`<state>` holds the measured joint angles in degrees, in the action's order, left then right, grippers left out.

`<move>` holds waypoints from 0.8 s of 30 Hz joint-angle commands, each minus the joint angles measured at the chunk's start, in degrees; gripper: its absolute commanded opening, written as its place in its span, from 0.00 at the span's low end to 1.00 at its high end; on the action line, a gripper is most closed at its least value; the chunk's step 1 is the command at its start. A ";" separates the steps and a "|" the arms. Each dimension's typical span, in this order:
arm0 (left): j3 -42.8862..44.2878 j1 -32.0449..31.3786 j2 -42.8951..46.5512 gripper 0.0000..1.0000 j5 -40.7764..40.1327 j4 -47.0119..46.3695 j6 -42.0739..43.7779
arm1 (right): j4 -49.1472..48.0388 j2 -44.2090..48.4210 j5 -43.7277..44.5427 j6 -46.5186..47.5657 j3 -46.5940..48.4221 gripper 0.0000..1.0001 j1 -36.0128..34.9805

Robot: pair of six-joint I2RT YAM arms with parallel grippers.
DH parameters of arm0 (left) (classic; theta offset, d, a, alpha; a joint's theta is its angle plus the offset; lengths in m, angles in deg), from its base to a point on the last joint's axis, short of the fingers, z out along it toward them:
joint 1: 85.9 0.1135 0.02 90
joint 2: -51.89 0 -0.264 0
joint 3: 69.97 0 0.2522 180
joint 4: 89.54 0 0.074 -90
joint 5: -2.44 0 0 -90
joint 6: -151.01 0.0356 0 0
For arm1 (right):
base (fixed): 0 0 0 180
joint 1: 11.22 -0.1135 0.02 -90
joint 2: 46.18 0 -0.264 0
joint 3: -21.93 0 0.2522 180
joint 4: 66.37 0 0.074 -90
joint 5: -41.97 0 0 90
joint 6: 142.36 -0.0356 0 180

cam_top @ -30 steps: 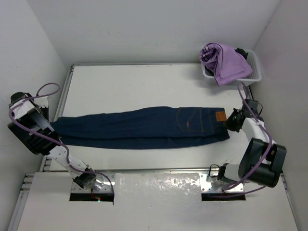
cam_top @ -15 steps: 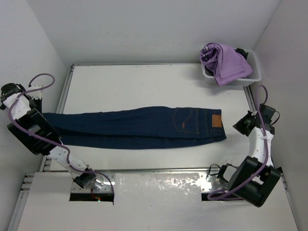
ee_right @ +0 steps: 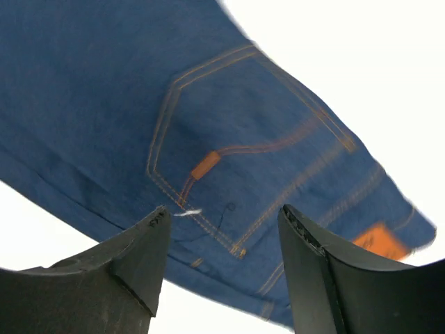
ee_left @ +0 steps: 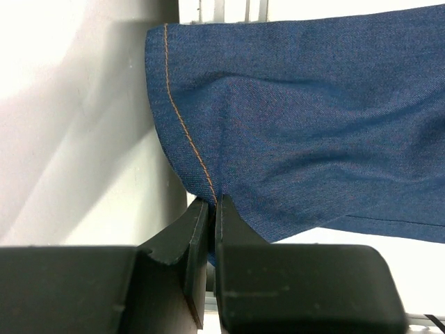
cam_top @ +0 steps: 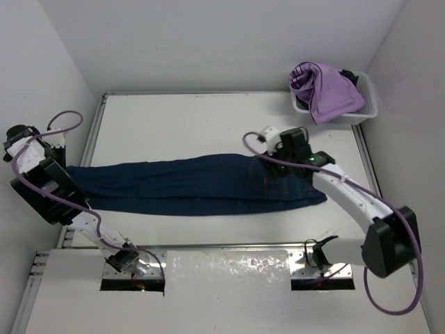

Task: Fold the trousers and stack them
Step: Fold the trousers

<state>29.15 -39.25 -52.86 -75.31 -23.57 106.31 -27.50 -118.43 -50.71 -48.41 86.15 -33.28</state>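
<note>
The trousers [cam_top: 181, 184] lie stretched flat across the table, legs to the left and waistband to the right. My left gripper [cam_top: 64, 169] is at the far left, shut on the leg hem. In the left wrist view its jaws [ee_left: 212, 202] pinch the denim [ee_left: 313, 125] beside the orange seam. My right gripper [cam_top: 274, 174] hangs open above the seat of the trousers. In the right wrist view the gripper [ee_right: 224, 212] stands apart over the orange-stitched back pocket [ee_right: 236, 174], holding nothing. The tan patch [ee_right: 379, 240] shows at the lower right.
A white basket [cam_top: 368, 104] at the back right corner holds a lilac garment [cam_top: 323, 90]. A metal rail [cam_top: 94, 132] runs along the table's left edge, close to the left arm. White walls close in the table on three sides.
My right gripper left the waistband end, swung out to the right, then came in over the back pocket with its jaws now open. The left gripper kept its hold on the hem.
</note>
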 commanded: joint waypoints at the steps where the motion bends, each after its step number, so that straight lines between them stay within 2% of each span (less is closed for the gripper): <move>1: 0.51 0.63 2.44 0.00 0.93 -0.88 1.37 | 3.70 -5.87 6.63 15.72 1.57 0.61 -7.00; 5: 0.86 0.63 2.27 0.00 1.28 -0.88 1.28 | 7.15 -8.35 11.55 23.11 0.27 0.62 -11.68; 9: 1.21 0.63 1.74 0.00 1.55 -0.79 0.76 | 6.72 -7.64 8.75 29.17 -2.73 0.62 -14.14; 18: 2.26 0.54 1.04 0.00 1.20 -0.17 0.49 | 6.89 -13.44 3.30 31.65 -2.12 0.61 -16.60; 21: 2.18 0.63 0.95 0.00 1.20 0.00 0.32 | 3.56 -14.85 2.94 31.13 -3.70 0.61 -17.57; 24: 2.26 0.63 0.95 0.00 1.11 0.00 0.40 | -1.52 -15.81 7.14 29.63 -4.49 0.61 -17.57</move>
<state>29.21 -39.27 -52.86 -75.29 -23.48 106.62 -22.89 -133.88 -45.37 -18.54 81.82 -50.64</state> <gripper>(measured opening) 0.028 0.612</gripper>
